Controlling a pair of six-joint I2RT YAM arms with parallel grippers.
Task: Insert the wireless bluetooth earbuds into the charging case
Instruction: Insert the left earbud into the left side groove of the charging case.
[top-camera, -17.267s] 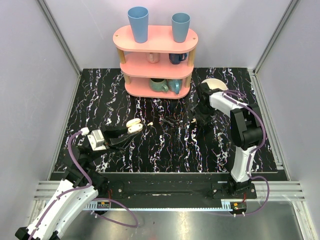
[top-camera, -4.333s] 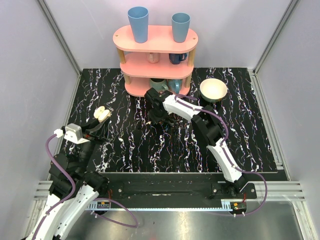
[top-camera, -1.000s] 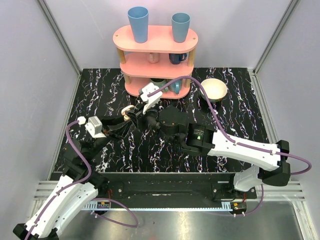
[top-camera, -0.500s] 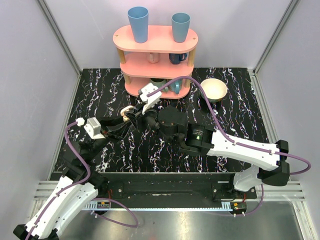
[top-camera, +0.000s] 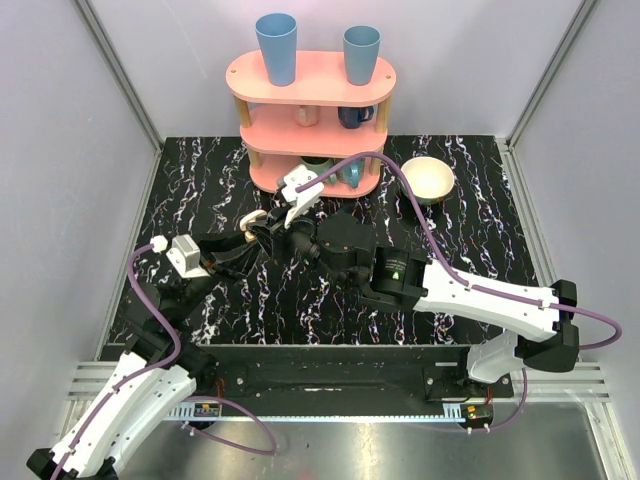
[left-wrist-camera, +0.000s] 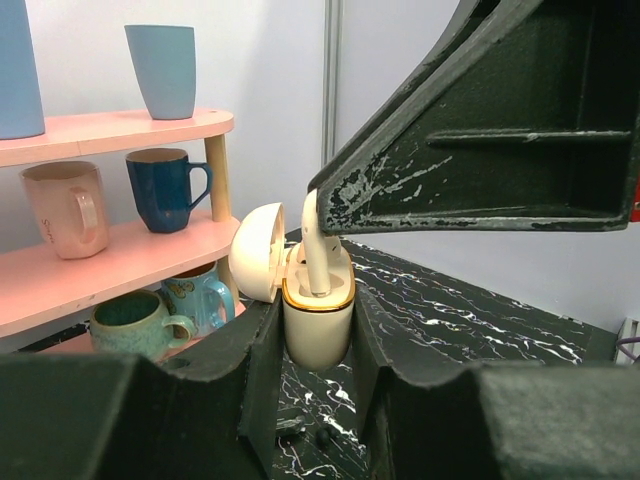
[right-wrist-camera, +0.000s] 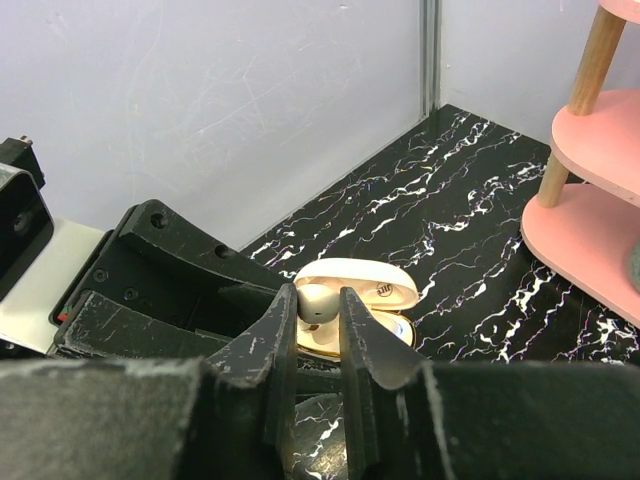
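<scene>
Bench (top-camera: 480, 200), black marbled, with a pink shelf (top-camera: 310, 75) at its far edge. The right arm (top-camera: 470, 295), a few seconds ago at the shelf front, now reaches across to left of centre and has barely moved over the last second. The left end effector (left-wrist-camera: 316, 305) is clamped on the case (left-wrist-camera: 318, 335), held upright with the lid open, above the bench left of centre. The right end effector (right-wrist-camera: 316, 315) is narrow, pinching an earbud (right-wrist-camera: 314, 298) whose stem stands in a hollow of the case. Judgement: this earbud is nearly seated and needs only pressing down and release. The second earbud is not visible.
</scene>
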